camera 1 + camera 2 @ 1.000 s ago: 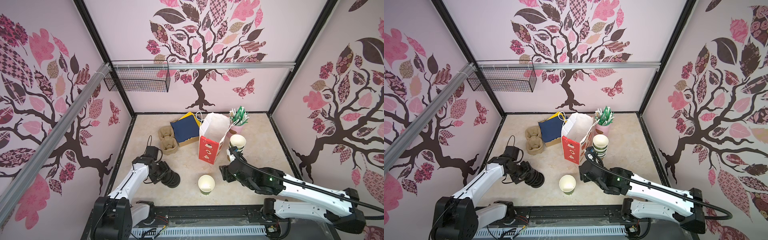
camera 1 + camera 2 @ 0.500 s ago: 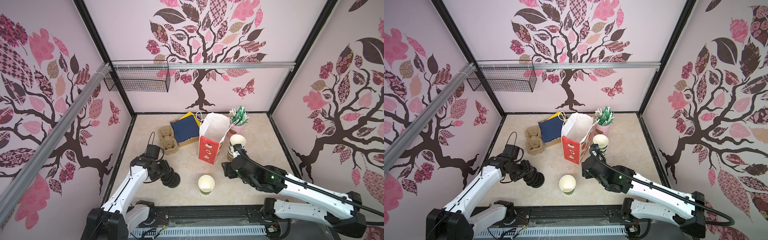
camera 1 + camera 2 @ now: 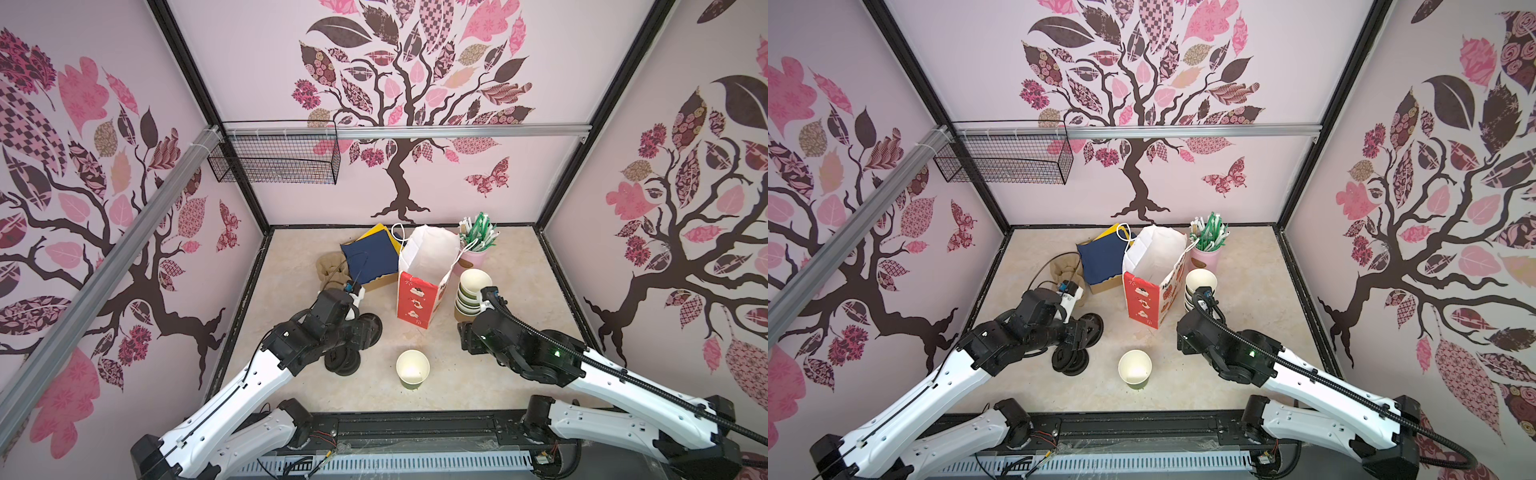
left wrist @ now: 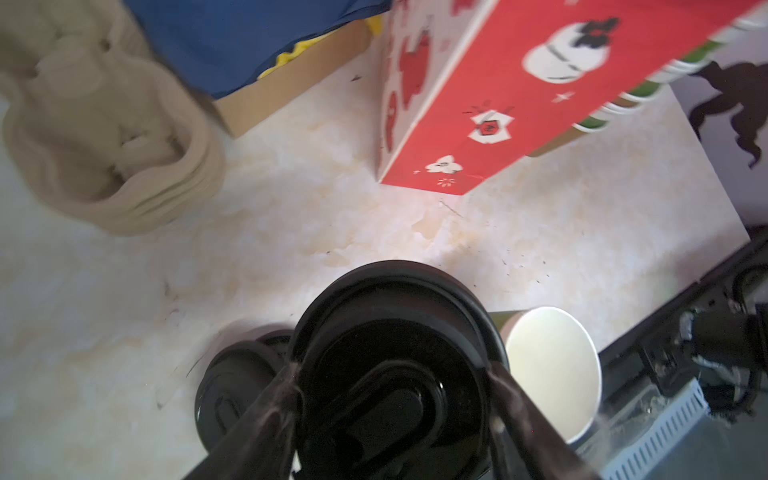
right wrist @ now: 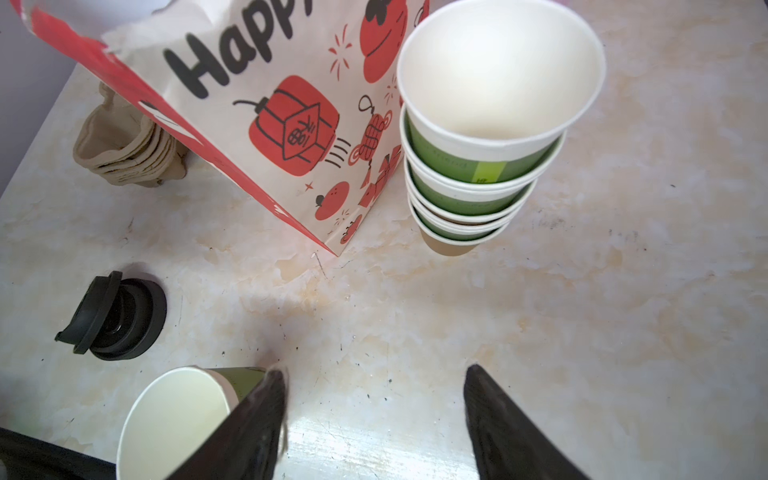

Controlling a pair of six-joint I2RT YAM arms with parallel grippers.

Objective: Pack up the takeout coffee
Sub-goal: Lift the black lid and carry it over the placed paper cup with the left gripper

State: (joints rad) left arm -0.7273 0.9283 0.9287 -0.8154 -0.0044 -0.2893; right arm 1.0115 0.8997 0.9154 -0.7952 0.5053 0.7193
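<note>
Near the front edge of the tabletop (image 3: 519, 266), about mid-width, stands a lone lidless green paper cup (image 3: 412, 368). The left claw (image 4: 392, 370), left of the cup and slightly farther back, is clamped on a round black plastic sip lid (image 4: 390, 307), held tilted beside a low stack of black lids (image 3: 343, 362). The right claw (image 5: 376, 372) hangs right of the cup, its fingers apart over bare tabletop, gripping nothing. Farther back stand a red-and-white paper bag (image 3: 419, 299) and a nested stack of green paper cups (image 3: 471, 291).
</note>
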